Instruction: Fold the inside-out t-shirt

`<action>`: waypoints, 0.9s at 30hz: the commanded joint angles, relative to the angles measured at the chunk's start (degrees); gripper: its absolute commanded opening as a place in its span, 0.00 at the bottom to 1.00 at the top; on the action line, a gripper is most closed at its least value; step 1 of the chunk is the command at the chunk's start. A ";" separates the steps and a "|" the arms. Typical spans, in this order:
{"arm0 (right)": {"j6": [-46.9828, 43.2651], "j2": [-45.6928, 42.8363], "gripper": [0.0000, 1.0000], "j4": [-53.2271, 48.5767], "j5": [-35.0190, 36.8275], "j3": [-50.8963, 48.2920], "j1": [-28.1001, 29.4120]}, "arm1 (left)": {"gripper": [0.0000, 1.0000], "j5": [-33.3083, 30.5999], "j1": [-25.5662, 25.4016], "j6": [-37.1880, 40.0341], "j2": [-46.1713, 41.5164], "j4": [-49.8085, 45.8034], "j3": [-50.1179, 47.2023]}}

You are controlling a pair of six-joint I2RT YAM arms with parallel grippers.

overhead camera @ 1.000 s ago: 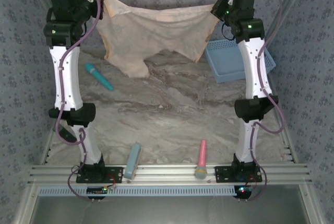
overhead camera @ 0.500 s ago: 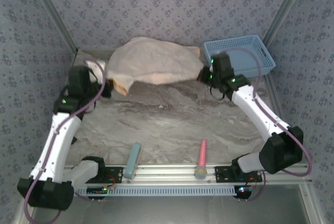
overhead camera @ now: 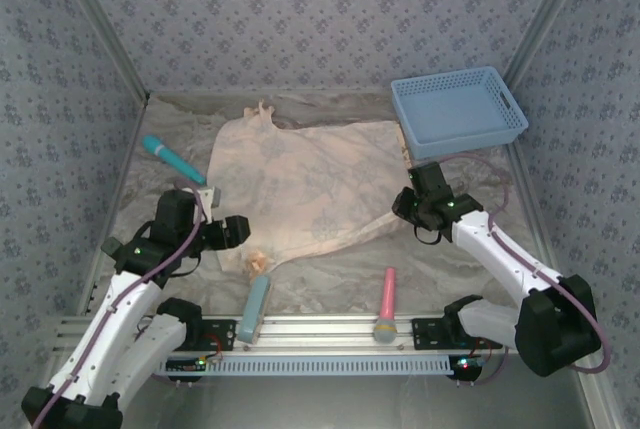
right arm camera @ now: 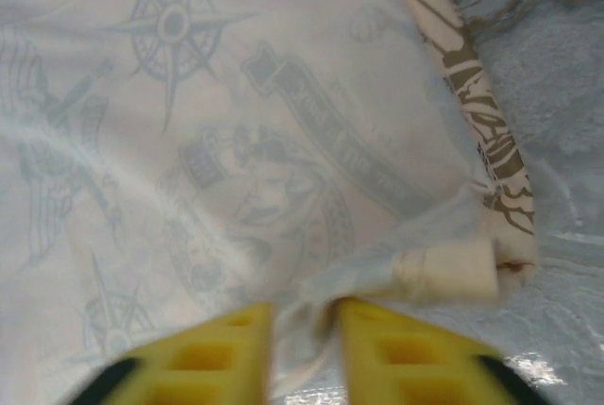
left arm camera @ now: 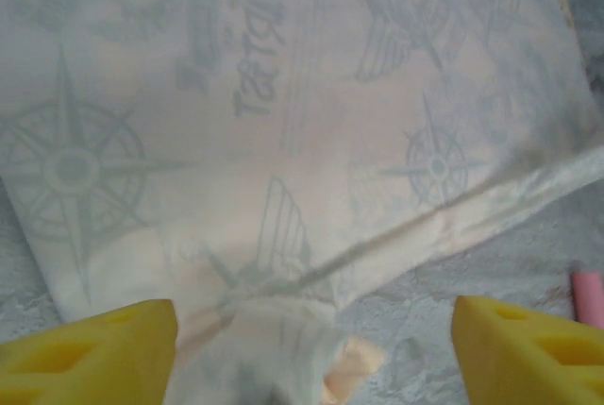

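The inside-out t-shirt (overhead camera: 305, 189) lies spread flat on the marble table, pale peach with faded print, its neck toward the back. My left gripper (overhead camera: 236, 231) hovers over the shirt's near left corner. In the left wrist view that gripper (left arm camera: 311, 358) is wide open, with a bunched corner of the t-shirt (left arm camera: 283, 122) lying loose between the yellow fingers (left arm camera: 94, 353). My right gripper (overhead camera: 402, 204) is at the shirt's right edge. Seen from the right wrist, the gripper (right arm camera: 304, 348) stands narrowly open with a fold of the t-shirt (right arm camera: 236, 141) lying in the gap.
A blue basket (overhead camera: 458, 109) stands at the back right. A teal handle-shaped tool (overhead camera: 172, 157) lies left of the shirt. A light blue tool (overhead camera: 254, 307) and a pink one (overhead camera: 386, 301) lie near the front rail. Patterned walls close in three sides.
Both arms brought the shirt down from held high at the back and laid it flat toward the front. The left jaws opened wide; the right jaws parted slightly.
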 commanded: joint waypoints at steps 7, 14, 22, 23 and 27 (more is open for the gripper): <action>1.93 -0.87 0.51 -10.30 3.41 0.05 -1.70 | 0.78 0.62 0.46 -8.23 10.40 -9.26 5.26; 1.42 2.80 0.51 -4.87 -1.78 -0.08 5.01 | 0.73 -3.79 4.90 -18.97 13.43 -9.19 0.55; -6.07 8.50 0.55 -4.82 0.00 1.45 -0.53 | 0.62 -6.37 6.62 -16.32 25.75 -3.33 0.56; -7.81 8.85 0.55 -4.51 -0.96 1.53 -3.14 | 0.61 -7.31 6.67 -16.19 26.62 -2.84 0.88; -15.84 12.07 0.55 -1.26 -9.89 1.29 -12.57 | 0.61 -9.68 7.54 -16.17 31.94 0.08 3.34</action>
